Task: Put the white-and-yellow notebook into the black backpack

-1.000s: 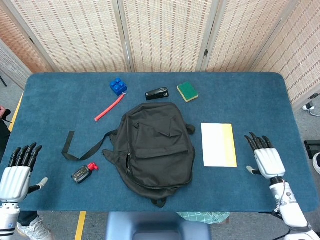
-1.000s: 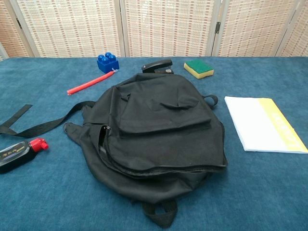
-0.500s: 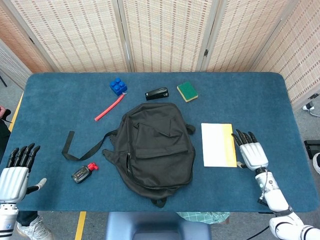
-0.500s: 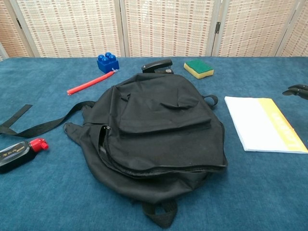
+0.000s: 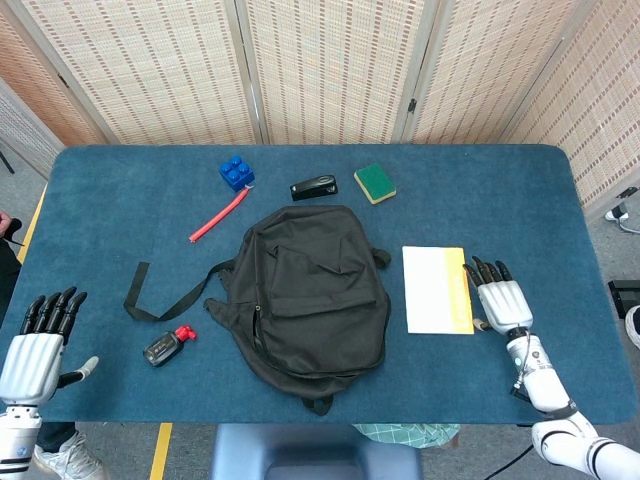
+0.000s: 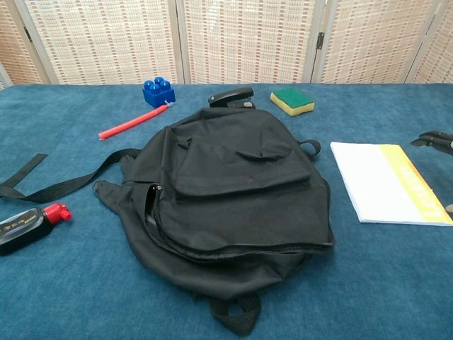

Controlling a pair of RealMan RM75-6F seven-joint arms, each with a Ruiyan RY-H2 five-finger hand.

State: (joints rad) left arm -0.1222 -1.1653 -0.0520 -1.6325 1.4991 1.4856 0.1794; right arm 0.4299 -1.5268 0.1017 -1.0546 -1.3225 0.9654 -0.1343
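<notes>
The white-and-yellow notebook (image 5: 438, 289) (image 6: 388, 183) lies flat on the blue table, right of the black backpack (image 5: 309, 290) (image 6: 228, 190). The backpack lies flat in the middle and its main zipper looks partly undone on its left side. My right hand (image 5: 499, 300) is open, fingers spread, right beside the notebook's yellow edge; whether it touches is unclear. In the chest view only its dark fingertips (image 6: 433, 139) show at the right border. My left hand (image 5: 40, 340) is open at the table's front left corner, holding nothing.
A loose black strap (image 5: 165, 290) runs left from the backpack. A small black bottle with red cap (image 5: 165, 346) lies front left. Behind the backpack sit a red pen (image 5: 218, 216), a blue brick (image 5: 236, 172), a black stapler (image 5: 314, 187) and a green sponge (image 5: 375, 183).
My right hand has moved left from the table's right side up to the notebook's yellow edge. My left hand has barely shifted.
</notes>
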